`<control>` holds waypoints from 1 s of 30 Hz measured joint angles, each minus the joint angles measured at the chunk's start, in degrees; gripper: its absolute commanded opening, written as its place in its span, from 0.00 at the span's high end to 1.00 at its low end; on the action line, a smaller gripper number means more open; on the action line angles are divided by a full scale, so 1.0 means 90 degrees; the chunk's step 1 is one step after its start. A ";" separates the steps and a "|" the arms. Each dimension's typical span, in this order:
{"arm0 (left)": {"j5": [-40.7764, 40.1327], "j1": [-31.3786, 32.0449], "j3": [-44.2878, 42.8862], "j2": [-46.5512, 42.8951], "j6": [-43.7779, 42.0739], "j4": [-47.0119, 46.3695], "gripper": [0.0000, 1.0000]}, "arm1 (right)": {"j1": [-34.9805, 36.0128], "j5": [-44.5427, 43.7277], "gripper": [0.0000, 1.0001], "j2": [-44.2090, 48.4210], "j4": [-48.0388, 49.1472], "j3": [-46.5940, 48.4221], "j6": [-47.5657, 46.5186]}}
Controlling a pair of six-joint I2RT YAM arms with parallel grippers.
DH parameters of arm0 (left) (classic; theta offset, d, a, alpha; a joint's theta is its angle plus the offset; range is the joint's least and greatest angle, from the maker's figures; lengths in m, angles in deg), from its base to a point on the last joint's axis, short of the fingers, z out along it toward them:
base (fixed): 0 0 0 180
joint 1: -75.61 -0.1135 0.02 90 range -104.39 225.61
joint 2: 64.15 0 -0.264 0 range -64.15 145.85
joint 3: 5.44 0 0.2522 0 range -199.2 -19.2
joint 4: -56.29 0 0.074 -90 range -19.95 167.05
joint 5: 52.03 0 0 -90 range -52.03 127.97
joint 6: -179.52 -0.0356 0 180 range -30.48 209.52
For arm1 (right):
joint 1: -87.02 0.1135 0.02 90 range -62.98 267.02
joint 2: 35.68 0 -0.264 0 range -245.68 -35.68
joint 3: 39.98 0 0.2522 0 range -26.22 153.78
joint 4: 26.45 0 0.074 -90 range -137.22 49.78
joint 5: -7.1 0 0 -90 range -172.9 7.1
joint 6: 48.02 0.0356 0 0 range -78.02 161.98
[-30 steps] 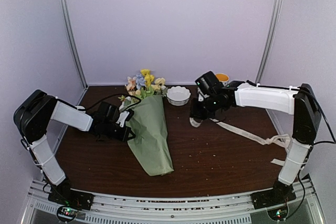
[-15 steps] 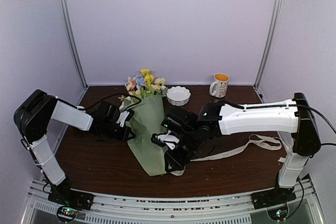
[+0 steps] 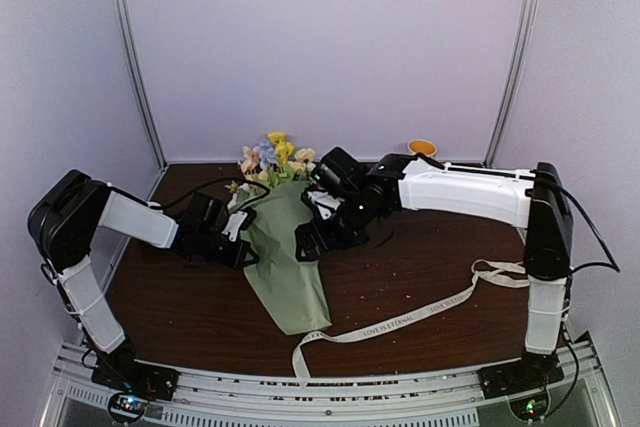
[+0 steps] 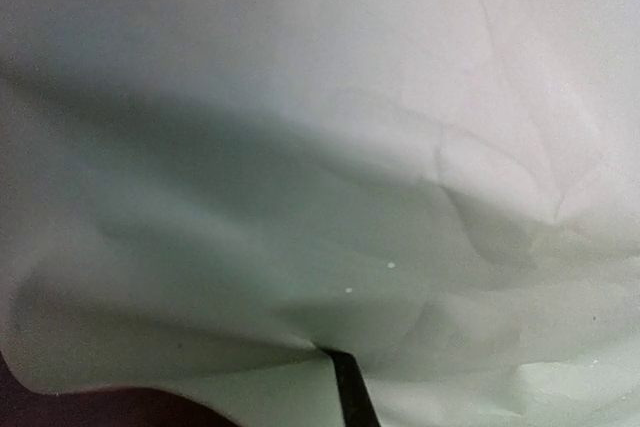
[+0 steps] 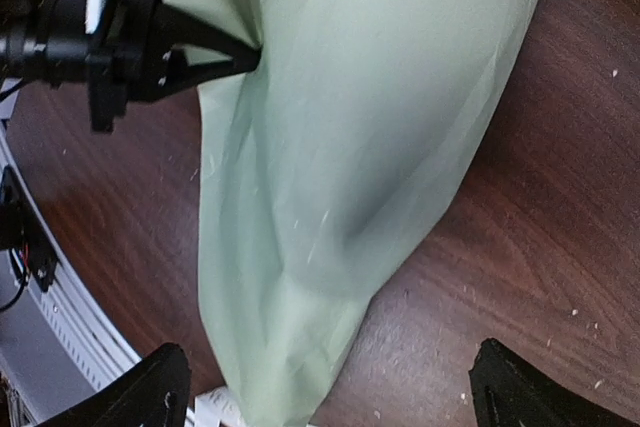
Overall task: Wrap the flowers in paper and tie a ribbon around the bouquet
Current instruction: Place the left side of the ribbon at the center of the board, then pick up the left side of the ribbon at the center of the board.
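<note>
The bouquet (image 3: 287,262) lies on the table as a long sage-green paper (image 5: 350,167) cone, with the pastel flowers (image 3: 272,159) sticking out at its far end. My left gripper (image 3: 246,239) is shut on the cone's left paper edge. In the left wrist view the paper (image 4: 320,167) fills the frame, with one dark finger (image 4: 350,395) against it. My right gripper (image 3: 308,241) hovers open above the cone's right side, holding nothing, its fingertips (image 5: 150,387) spread wide apart. The cream ribbon (image 3: 400,324) lies loose along the front of the table, and its near end (image 5: 212,407) sits by the cone's tip.
A mug (image 3: 422,147) peeks out behind the right arm at the back. The ribbon's far tails (image 3: 500,272) loop near the right arm's upright link. Crumbs dot the brown table (image 3: 420,267). My left gripper (image 5: 130,42) also appears in the right wrist view.
My right gripper swept the ribbon leftward over the cone's narrow end, let it go and opened. It then moved back to the cone's middle. The left arm has stayed still.
</note>
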 measured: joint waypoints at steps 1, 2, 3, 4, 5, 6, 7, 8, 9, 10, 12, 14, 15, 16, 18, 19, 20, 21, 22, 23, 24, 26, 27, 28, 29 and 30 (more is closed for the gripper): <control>0.0002 0.0000 0.0000 0.0002 0.0000 0.0000 1.00 | -0.0058 -0.0056 0.00 -0.0202 0.0075 0.0141 0.0083; 0.0005 -0.0002 -0.0002 0.0005 -0.0002 -0.0002 1.00 | -0.0083 -0.0068 0.00 -0.0376 0.0129 0.0257 0.0136; 0.0010 -0.0005 -0.0010 0.0007 -0.0002 0.0002 1.00 | -0.0092 -0.0100 0.00 -0.0593 0.0148 0.0432 0.0202; 0.0012 -0.0005 -0.0015 0.0015 -0.0002 0.0002 1.00 | -0.0092 -0.0112 0.00 -0.0775 0.0175 0.0559 0.0248; 0.0024 -0.0005 -0.0024 0.0029 -0.0002 0.0000 1.00 | -0.0092 -0.0117 0.00 -0.0976 0.0192 0.0695 0.0299; 0.0032 -0.0005 -0.0036 0.0039 -0.0002 0.0000 1.00 | -0.0092 -0.0117 0.00 -0.1120 0.0219 0.0758 0.0340; 0.0039 -0.0005 -0.0049 0.0049 -0.0002 0.0000 1.00 | -0.0092 -0.0119 0.00 -0.1273 0.0253 0.0787 0.0393; 0.0044 -0.0005 -0.0058 0.0053 -0.0002 0.0005 1.00 | -0.0092 -0.0117 0.00 -0.1377 0.0265 0.0787 0.0435; 0.0051 -0.0005 -0.0063 0.0061 -0.0002 0.0002 1.00 | -0.0092 -0.0117 0.00 -0.1481 0.0277 0.0787 0.0476; 0.0053 -0.0005 -0.0070 0.0066 -0.0002 0.0002 1.00 | -0.0092 -0.0112 0.00 -0.1571 0.0296 0.0784 0.0515; 0.0058 -0.0005 -0.0070 0.0068 -0.0002 0.0005 1.00 | -0.0090 -0.0112 0.00 -0.1705 0.0325 0.0782 0.0610; 0.0058 -0.0005 -0.0073 0.0070 -0.0002 0.0002 1.00 | -0.0090 -0.0109 0.00 -0.1787 0.0362 0.0782 0.0675; 0.0061 -0.0005 -0.0078 0.0075 -0.0002 0.0002 1.00 | -0.0090 -0.0095 0.01 -0.1809 0.0386 0.0780 0.0724; 0.0070 -0.0005 -0.0085 0.0085 -0.0002 0.0002 1.00 | -0.0090 -0.0063 0.01 -0.1821 0.0425 0.0780 0.0755; 0.0100 -0.0005 -0.0109 0.0124 -0.0002 0.0000 1.00 | -0.0090 0.0022 0.01 -0.1829 0.0576 0.0755 0.0838; 0.0119 -0.0005 -0.0126 0.0143 -0.0002 0.0000 1.00 | -0.0090 0.0061 0.01 -0.1829 0.0656 0.0741 0.0899; 0.0134 -0.0005 -0.0143 0.0160 -0.0002 0.0000 1.00 | -0.0090 0.0097 0.02 -0.1834 0.0738 0.0733 0.0945; 0.0141 -0.0005 -0.0155 0.0170 -0.0002 0.0000 1.00 | -0.0090 0.0124 0.03 -0.1836 0.0792 0.0731 0.0993; 0.0148 -0.0005 -0.0163 0.0177 -0.0002 0.0000 1.00 | -0.0090 0.0143 0.05 -0.1843 0.0838 0.0729 0.1047; 0.0151 -0.0005 -0.0163 0.0180 -0.0002 0.0000 1.00 | -0.0090 0.0177 0.07 -0.1848 0.0911 0.0719 0.1095; 0.0151 -0.0005 -0.0163 0.0180 -0.0002 0.0000 1.00 | -0.0090 0.0197 0.10 -0.1848 0.0986 0.0692 0.1146; 0.0153 -0.0005 -0.0165 0.0182 -0.0002 0.0002 1.00 | -0.0090 0.0240 0.15 -0.1860 0.1083 0.0663 0.1241; 0.0153 -0.0005 -0.0168 0.0182 -0.0002 0.0002 1.00 | -0.0090 0.0262 0.19 -0.1872 0.1132 0.0648 0.1299; 0.0155 -0.0005 -0.0168 0.0185 -0.0002 0.0000 1.00 | -0.0090 0.0277 0.22 -0.1887 0.1151 0.0646 0.1302; 0.0158 -0.0005 -0.0168 0.0189 -0.0002 0.0000 1.00 | -0.0090 0.0294 0.28 -0.1911 0.1173 0.0646 0.1343; 0.0160 -0.0005 -0.0168 0.0192 -0.0002 0.0000 1.00 | -0.0090 0.0304 0.33 -0.1931 0.1180 0.0644 0.1377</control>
